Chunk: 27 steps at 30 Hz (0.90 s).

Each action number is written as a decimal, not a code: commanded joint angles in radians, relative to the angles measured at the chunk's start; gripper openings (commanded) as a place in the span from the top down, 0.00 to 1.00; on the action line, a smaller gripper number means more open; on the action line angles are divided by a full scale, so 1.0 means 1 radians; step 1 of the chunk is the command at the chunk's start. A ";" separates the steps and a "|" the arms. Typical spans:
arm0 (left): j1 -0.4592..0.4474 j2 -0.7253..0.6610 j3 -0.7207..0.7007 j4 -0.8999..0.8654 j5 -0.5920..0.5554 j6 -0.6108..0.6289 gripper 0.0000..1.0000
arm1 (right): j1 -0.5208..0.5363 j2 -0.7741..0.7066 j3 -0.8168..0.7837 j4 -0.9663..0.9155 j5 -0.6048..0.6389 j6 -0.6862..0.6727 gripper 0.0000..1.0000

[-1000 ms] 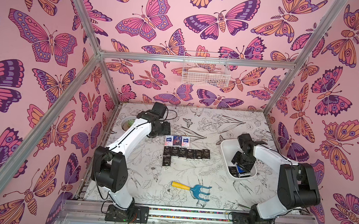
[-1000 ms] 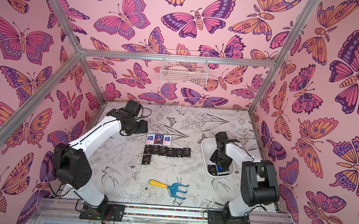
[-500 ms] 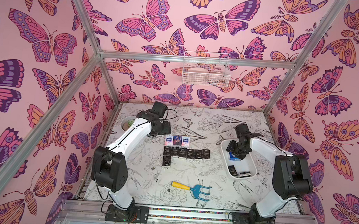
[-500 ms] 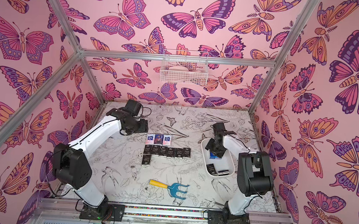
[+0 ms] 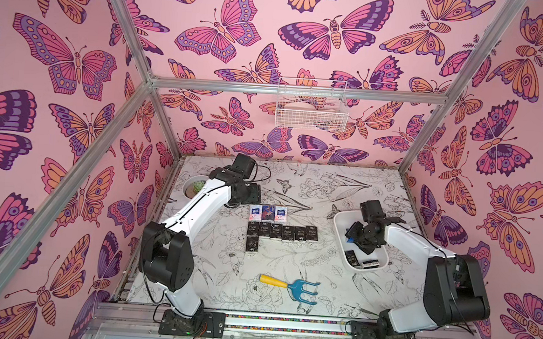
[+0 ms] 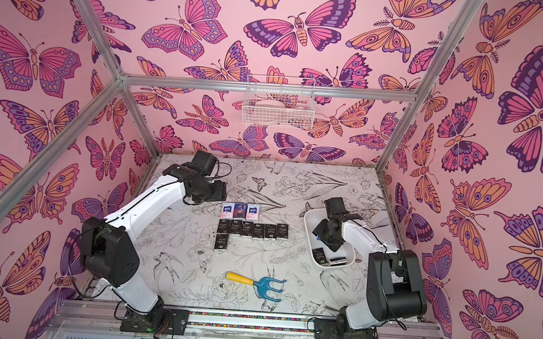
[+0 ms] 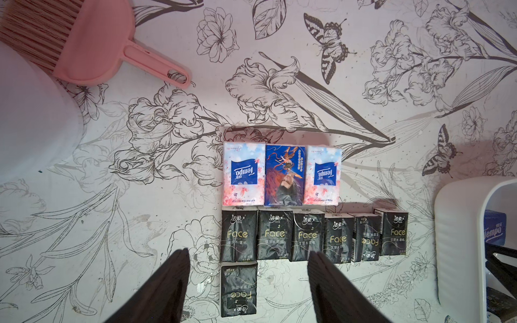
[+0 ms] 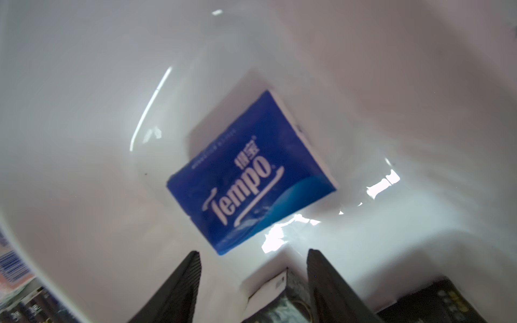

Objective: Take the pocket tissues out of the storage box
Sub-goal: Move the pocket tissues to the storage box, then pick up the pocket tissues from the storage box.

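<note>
The white storage box (image 5: 340,222) stands on the right of the table in both top views. My right gripper (image 8: 254,251) is open inside it, just short of a blue Tempo packet (image 8: 251,173) lying flat on the box floor. Two black packets (image 5: 352,258) lie at the box's near end. More pocket tissues (image 5: 283,232) are laid out mid-table: three coloured ones (image 7: 282,174), a row of several black Face packets (image 7: 307,236), and one black packet (image 7: 239,290) below them. My left gripper (image 7: 248,251) hangs open over that single packet, holding nothing.
A blue hand rake with a yellow handle (image 5: 290,286) lies near the table's front. A round white plant pot (image 5: 196,186) sits at the far left, with a pink brush (image 7: 84,42) close to it. A white wire basket (image 5: 311,109) hangs on the back wall.
My right gripper has shifted from the near end of the box toward its middle, over the blue packet. The left arm has not moved.
</note>
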 commanded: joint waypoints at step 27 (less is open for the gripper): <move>-0.014 -0.023 0.030 -0.063 -0.038 -0.002 0.27 | -0.059 0.139 -0.061 0.318 0.009 0.068 0.45</move>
